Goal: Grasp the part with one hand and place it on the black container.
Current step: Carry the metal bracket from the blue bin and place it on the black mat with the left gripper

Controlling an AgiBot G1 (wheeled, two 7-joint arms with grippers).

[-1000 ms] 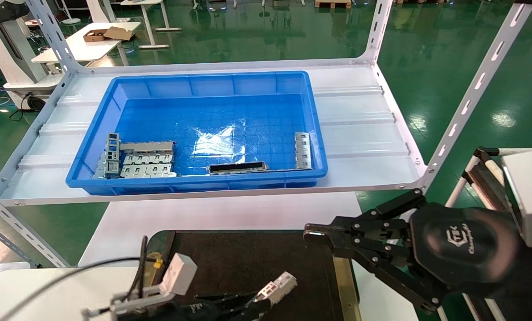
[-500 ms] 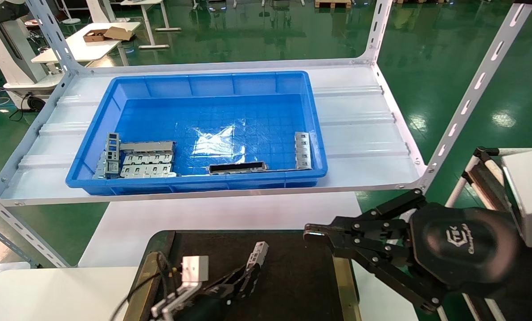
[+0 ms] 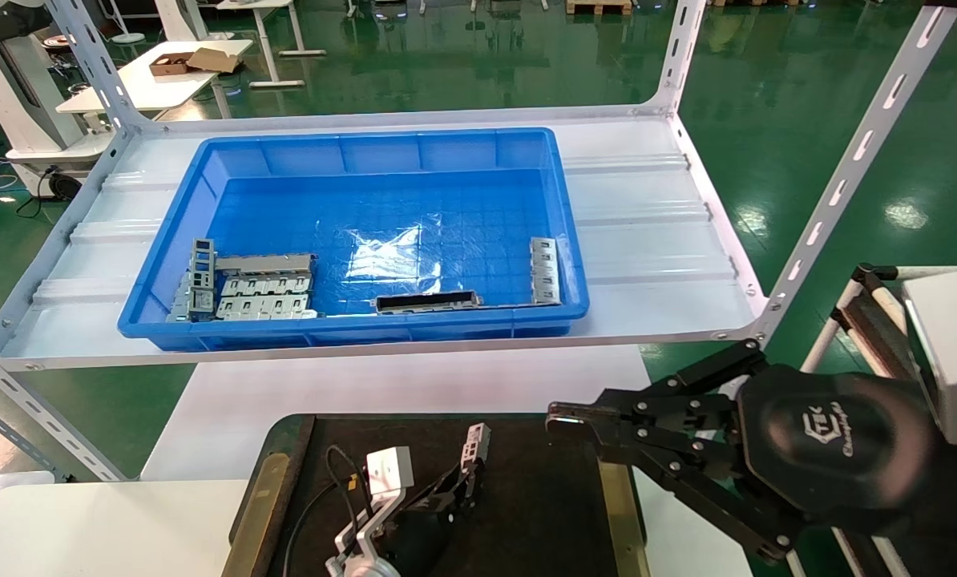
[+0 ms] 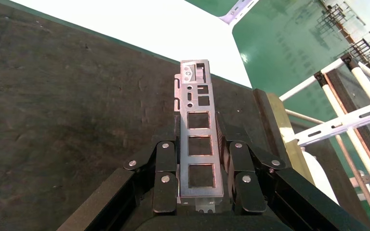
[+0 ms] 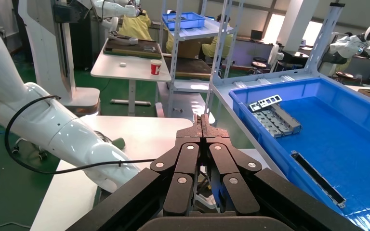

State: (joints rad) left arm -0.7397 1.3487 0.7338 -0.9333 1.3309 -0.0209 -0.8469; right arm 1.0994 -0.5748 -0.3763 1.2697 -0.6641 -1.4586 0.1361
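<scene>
Left gripper [image 4: 200, 180]: I am holding the part [image 4: 197, 139] with it, fingers closed against the strip's two long edges, the lower half of the strip seated between them and the upper half projecting free. I judge this edge grip suits so thin a piece, since it is keeping the flat face exposed for laying down.

Part, head view [image 3: 474, 445]: it is standing tilted above the black container [image 3: 526, 497], roughly over the tray's middle. I cannot tell whether its far tip is touching the surface or hanging just clear.

Black container, wrist view [image 4: 53, 96]: matte dark surface with a brass-coloured strip [image 4: 279, 120] along one side. Its near edge is running out of the head view, so I am not seeing its full extent.

Right gripper [image 3: 563, 418]: I am keeping it parked just beside the tray's right edge, fingertips pressed together on nothing, as its own wrist view is showing [image 5: 202, 120]. I judge it is staying clear of the placing arm.

Blue bin [image 3: 366, 152]: it is sitting on the shelf beyond, holding grey metal blocks [image 3: 262, 292], a dark frame [image 3: 426, 302] and another strip [image 3: 544, 271].

Hidden: the left arm's wrist is cut off at the bottom of the head view.
</scene>
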